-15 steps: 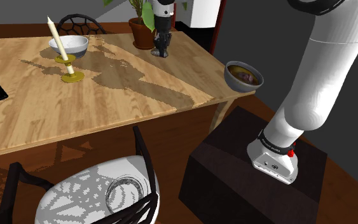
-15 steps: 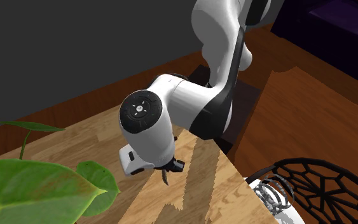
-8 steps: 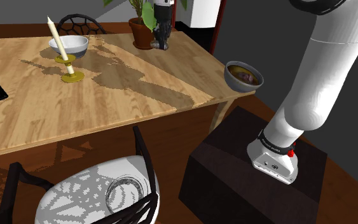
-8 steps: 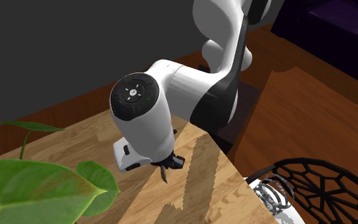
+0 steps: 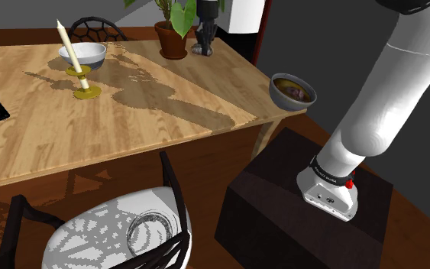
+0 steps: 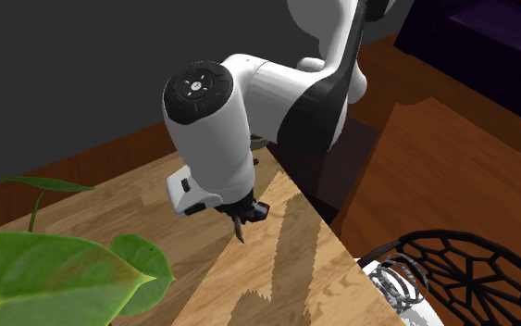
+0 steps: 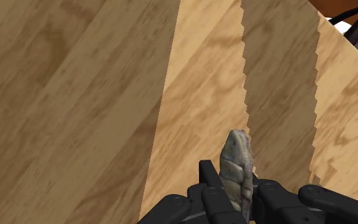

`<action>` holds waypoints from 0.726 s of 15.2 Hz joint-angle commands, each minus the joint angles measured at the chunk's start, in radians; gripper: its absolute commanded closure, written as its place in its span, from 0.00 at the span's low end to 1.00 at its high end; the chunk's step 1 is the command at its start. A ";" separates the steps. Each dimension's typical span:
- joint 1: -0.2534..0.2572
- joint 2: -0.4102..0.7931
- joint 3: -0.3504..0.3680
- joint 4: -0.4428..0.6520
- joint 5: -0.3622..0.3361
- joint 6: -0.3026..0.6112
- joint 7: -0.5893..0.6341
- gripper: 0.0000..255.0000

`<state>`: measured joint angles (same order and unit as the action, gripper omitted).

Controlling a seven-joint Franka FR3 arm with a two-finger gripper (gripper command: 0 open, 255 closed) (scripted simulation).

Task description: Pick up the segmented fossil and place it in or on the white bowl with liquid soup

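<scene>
The gripper (image 7: 234, 185) is closed narrowly on the segmented fossil (image 7: 238, 153), with one finger pressed against each flat face. The grip sits at the fossil's upper end, so the ridged grey-brown body projects past the fingertips and its lower end can be seen for placement. In the shoulder view the gripper hangs over the far right of the table (image 5: 129, 122), just beside the plant pot (image 5: 172, 40). The second exterior view shows the fossil pointing down with a gap between it and the wood, so it is carried, not resting. The soup bowl (image 5: 280, 98), with a grey wall and brown liquid inside, sits at the table's near right corner, well apart from the gripper. A white bowl (image 5: 92, 56) stands far left behind a candle (image 5: 69, 46). Judgement: transport is the step in hand. Holding the fossil vertically suits lowering it into the liquid, but the bowl's corner position calls for a gentle release.
</scene>
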<state>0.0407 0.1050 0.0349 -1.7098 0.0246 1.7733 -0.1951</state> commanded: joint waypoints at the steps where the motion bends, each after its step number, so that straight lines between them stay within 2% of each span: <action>1: -0.015 -0.072 -0.011 -0.093 0.002 0.020 -0.027 1.00; 11: -0.081 -0.399 -0.090 -0.456 -0.020 0.053 -0.164 1.00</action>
<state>-0.0347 -0.2614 -0.0483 -2.1310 0.0085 1.8247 -0.3476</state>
